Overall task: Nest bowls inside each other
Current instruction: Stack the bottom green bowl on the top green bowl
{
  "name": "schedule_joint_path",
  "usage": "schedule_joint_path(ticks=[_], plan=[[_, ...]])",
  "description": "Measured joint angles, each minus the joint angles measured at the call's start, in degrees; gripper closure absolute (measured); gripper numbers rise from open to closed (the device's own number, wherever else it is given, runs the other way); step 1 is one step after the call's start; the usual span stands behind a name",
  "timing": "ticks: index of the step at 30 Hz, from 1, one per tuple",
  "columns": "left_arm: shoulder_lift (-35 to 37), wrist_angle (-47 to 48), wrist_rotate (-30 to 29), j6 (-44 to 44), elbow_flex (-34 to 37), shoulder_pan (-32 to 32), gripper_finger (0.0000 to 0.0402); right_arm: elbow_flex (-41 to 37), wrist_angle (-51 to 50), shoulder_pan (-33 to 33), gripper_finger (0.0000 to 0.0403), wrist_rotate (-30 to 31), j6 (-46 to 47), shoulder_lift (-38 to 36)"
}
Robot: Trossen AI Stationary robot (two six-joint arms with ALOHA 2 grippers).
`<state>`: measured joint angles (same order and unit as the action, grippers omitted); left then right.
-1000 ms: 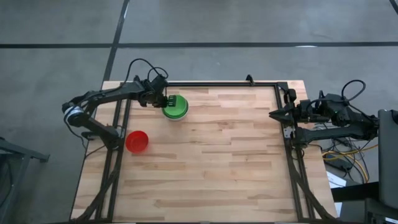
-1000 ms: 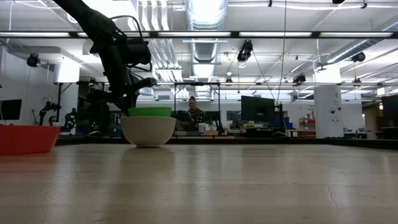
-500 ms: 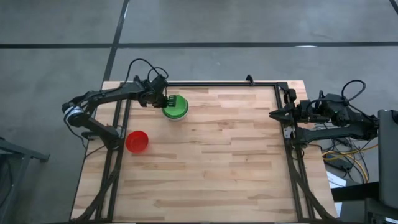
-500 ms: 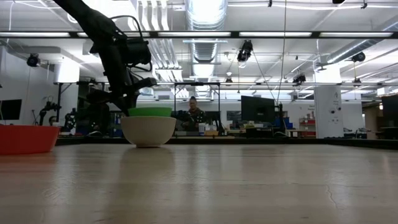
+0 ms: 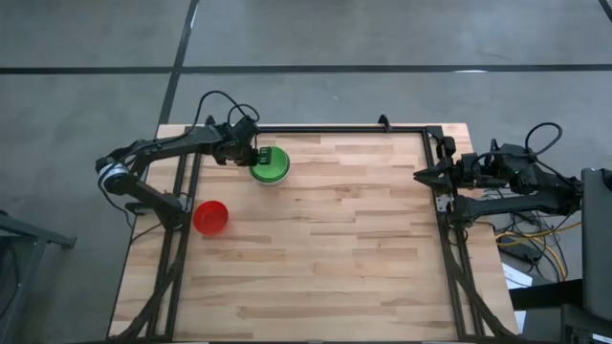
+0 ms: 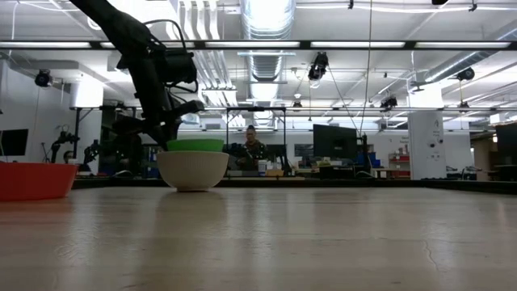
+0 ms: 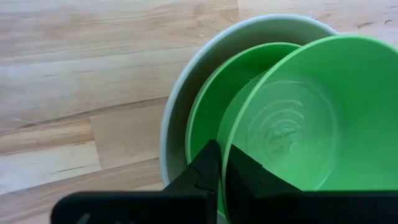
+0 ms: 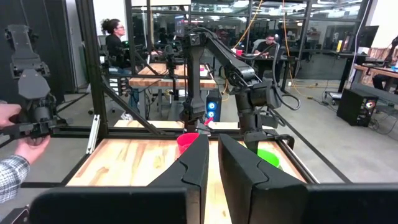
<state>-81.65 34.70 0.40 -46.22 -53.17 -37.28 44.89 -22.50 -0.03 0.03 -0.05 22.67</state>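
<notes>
A pale white-grey bowl (image 7: 177, 99) stands at the table's far left with a green bowl (image 7: 208, 112) nested in it. A second green bowl (image 7: 298, 118) sits in that one, and my left gripper (image 7: 222, 163) is shut on it. The stack (image 5: 271, 164) shows in the low view as a white bowl (image 6: 192, 168) with green (image 6: 195, 145) above its rim. A red bowl (image 5: 210, 217) rests alone on its base near the left edge. My right gripper (image 5: 418, 175) waits shut and level at the right edge, touching nothing. My left gripper pinches the top green bowl's rim (image 7: 225, 146) on the side toward the table's left, one finger inside the bowl and one outside. The fingers slant down from the far left. The bowl stays inside the other green bowl; I cannot tell whether it rests there.
Dark frame rails (image 5: 316, 129) run along the table's far, left and right edges. The wooden top (image 5: 325, 239) has free room in the middle and near side. In the right wrist view a person's hand (image 8: 22, 146) holds a device at the picture's left edge.
</notes>
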Motion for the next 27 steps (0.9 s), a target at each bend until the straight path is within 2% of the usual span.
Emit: schedule_joint_path(ticks=[13, 27], plan=[[0.00, -0.02, 0.02, -0.50, 0.00, 0.04, 0.0366, 0.00, 0.00, 0.00, 0.0369, 0.00, 0.02, -0.02], [0.06, -0.17, 1.76, -0.98, 0.00, 0.04, 0.0305, 0.01, 0.00, 0.00, 0.0369, 0.00, 0.02, 0.00]])
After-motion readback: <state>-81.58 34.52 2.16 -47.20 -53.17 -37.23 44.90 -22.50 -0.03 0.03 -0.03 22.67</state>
